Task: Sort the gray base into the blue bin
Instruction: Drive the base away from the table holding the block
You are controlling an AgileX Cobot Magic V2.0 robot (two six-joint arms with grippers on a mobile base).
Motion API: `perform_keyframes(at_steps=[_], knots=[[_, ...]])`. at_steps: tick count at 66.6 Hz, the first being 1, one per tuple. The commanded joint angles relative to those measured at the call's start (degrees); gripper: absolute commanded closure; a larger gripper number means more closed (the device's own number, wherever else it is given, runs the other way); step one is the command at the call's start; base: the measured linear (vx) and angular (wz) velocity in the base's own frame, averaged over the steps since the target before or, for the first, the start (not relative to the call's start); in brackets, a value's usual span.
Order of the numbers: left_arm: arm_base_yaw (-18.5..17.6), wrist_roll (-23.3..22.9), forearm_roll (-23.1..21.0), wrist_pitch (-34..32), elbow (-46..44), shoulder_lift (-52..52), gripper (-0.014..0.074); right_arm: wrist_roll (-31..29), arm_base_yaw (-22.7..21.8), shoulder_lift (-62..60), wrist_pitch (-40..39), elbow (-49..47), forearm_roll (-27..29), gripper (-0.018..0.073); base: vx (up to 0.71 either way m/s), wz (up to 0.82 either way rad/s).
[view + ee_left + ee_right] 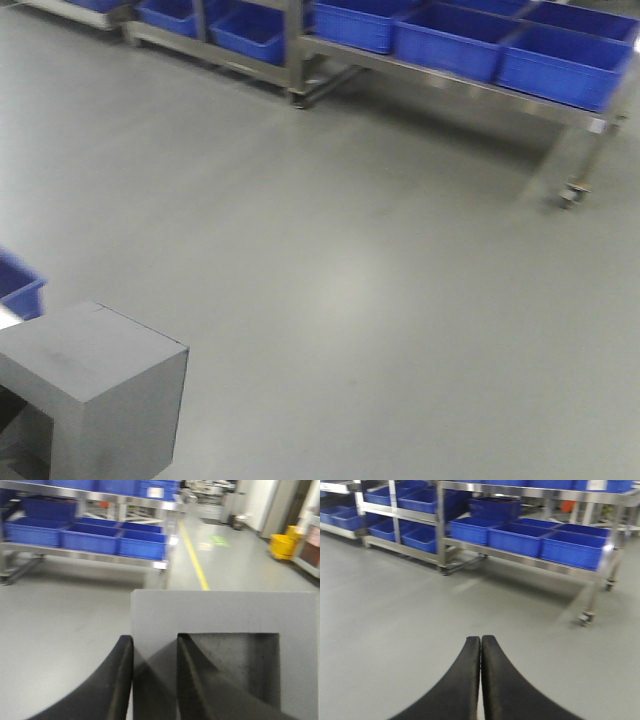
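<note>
Gray base (210,615) held above floor (350,250) for transport, recess wall pinched between left gripper (154,638) fingers; right gripper (481,639) closed tight, empty; blue bins (517,537) racked well apart ahead.

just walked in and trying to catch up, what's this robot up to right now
The left gripper is shut on the gray base, with one finger inside its square recess and the other outside, pinching the wall between them. The right gripper is shut and holds nothing. Blue bins sit on a steel rack across the open floor, so the base is in hand but not yet dropped into a bin.
</note>
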Motion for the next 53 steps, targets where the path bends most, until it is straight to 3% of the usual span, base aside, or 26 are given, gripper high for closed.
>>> perform_keyframes(at_steps=[1, 35, 53], knots=[[-0.32, -0.29, -0.51, -6.41, -1.73, 0.51, 0.0604, -0.69, -0.03, -0.43, -4.54, 0.32, -0.49, 0.0564, -0.03, -0.75], [-0.32, -0.29, -0.51, -6.41, -1.73, 0.51, 0.0604, -0.69, -0.09, -0.43, -4.54, 0.32, -0.49, 0.0564, 0.01, -0.8], [-0.32, -0.29, -0.51, -6.41, -1.73, 0.51, 0.0604, -0.69, -0.09, -0.43, -4.54, 0.32, -0.49, 0.0564, 0.1, -0.47]])
